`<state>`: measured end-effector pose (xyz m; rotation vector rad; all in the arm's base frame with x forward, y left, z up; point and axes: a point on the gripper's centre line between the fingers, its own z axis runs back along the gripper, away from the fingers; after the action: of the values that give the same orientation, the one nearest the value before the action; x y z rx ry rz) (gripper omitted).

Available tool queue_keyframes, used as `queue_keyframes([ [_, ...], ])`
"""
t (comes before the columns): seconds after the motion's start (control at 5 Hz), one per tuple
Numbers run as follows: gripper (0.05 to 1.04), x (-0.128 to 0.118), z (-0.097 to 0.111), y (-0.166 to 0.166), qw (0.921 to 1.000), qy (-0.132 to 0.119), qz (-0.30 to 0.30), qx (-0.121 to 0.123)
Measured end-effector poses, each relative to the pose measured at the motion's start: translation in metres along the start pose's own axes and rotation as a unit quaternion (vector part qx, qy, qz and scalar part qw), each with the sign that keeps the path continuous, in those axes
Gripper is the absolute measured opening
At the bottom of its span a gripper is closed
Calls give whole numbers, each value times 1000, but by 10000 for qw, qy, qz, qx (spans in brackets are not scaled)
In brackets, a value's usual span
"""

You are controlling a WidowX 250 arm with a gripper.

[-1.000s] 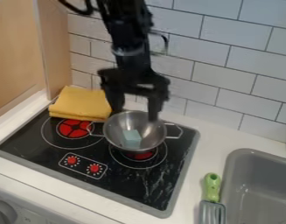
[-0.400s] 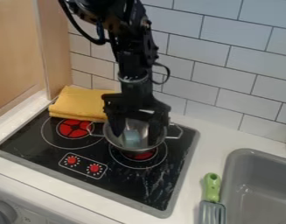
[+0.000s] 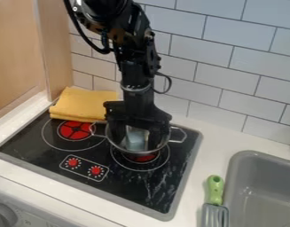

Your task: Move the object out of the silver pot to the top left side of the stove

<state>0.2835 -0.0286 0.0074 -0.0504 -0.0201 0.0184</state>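
While hanging with the black pincer (image 3: 135,140) down in the silver pot (image 3: 126,150), has both sides spread around the pale blue block (image 3: 135,138), inside the pot. Has the stove (image 3: 141,188) below, a gray sink (image 3: 262,186) well to the right.

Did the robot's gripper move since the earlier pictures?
Yes, the gripper came down: it was higher over the pot, and now its fingers reach inside.

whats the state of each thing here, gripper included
gripper: open, reaching down into the pot
light blue block: inside the pot, between the fingers
silver pot: upright, uncovered
yellow cloth: folded
green-handled utensil: lying beside the sink
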Motion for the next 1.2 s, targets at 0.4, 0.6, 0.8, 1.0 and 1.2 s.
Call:
queue_keyframes([
  [0.4,585,4,0,2,9999,-126,37,51],
  [0.6,584,4,0,2,9999,-103,15,53],
  [0.8,584,3,1,3,10000,-79,58,-8],
  [1.0,584,4,12,0,9998,-139,42,-125],
  [1.2,584,11,28,4,9990,-357,140,-250],
])
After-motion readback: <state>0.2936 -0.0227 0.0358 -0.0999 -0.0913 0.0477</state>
